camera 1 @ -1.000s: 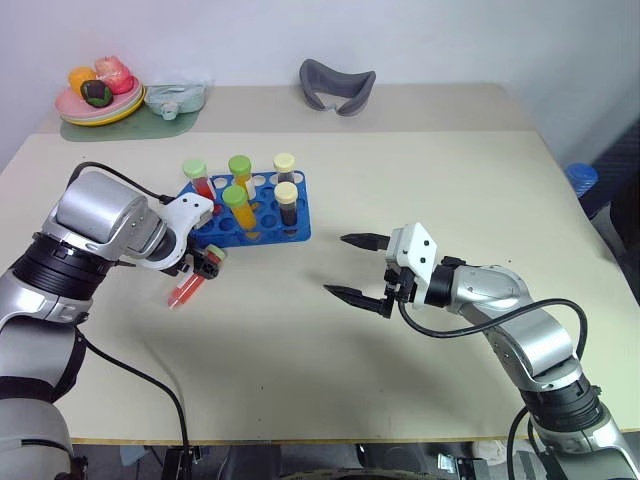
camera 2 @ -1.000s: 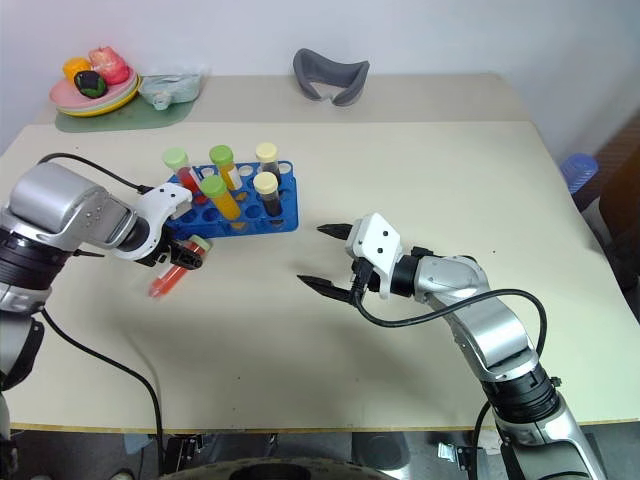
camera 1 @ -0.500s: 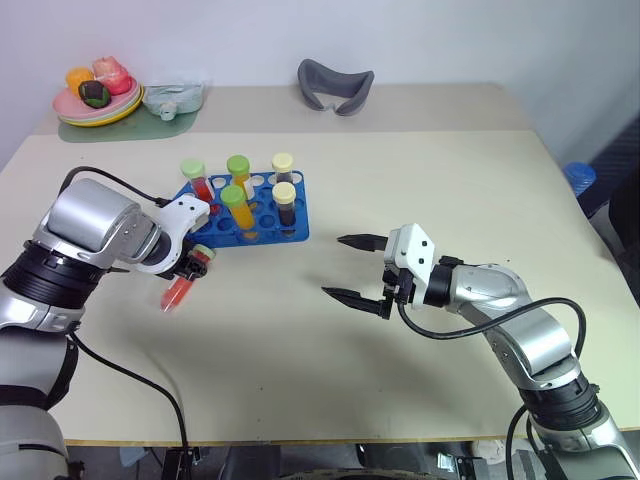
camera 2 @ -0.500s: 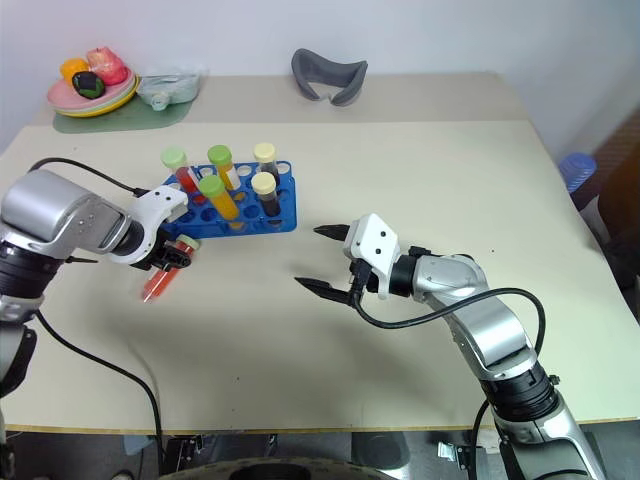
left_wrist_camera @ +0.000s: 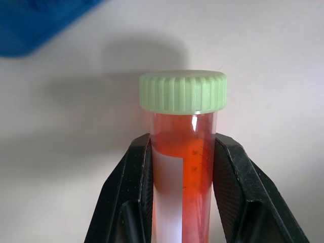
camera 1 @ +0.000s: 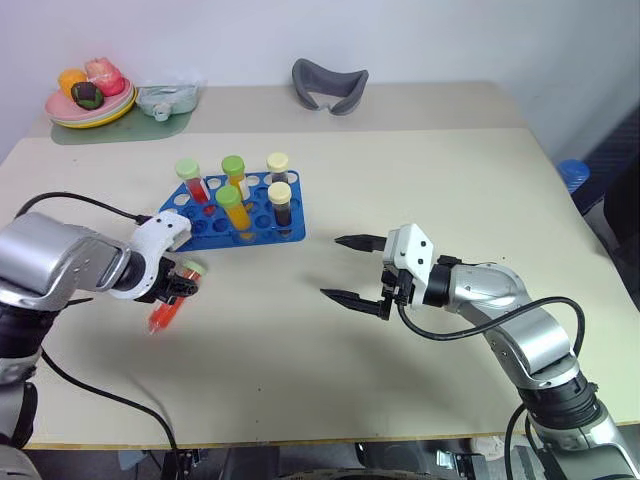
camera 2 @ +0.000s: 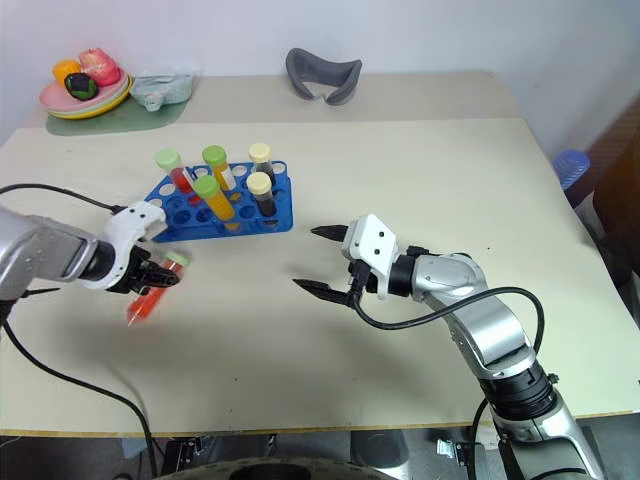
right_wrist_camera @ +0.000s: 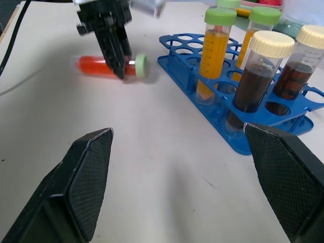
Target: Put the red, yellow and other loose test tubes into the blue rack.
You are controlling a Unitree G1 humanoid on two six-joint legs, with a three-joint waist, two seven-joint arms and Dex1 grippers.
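Red tube in the left gripper, blue rack waiting

At lower left, the left gripper (camera 1: 172,288) is clamped on the red test tube (camera 1: 165,311) just under its pale-green cap, held a bit off the table (camera 1: 300,400), likely so it can be turned upright. At middle right, the right gripper (camera 1: 352,270) hangs with fingers wide apart, holding nothing. Farther up, the blue rack (camera 1: 205,232) already holds five tubes (camera 1: 233,207), with free holes beside them.

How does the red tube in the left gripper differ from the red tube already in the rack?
The red tube in the left gripper lies nearly flat, clamped just below its cap; the red tube in the blue rack stands upright, untouched. The gripped one is off the blue rack, beside it. Both have pale-green caps and red liquid.
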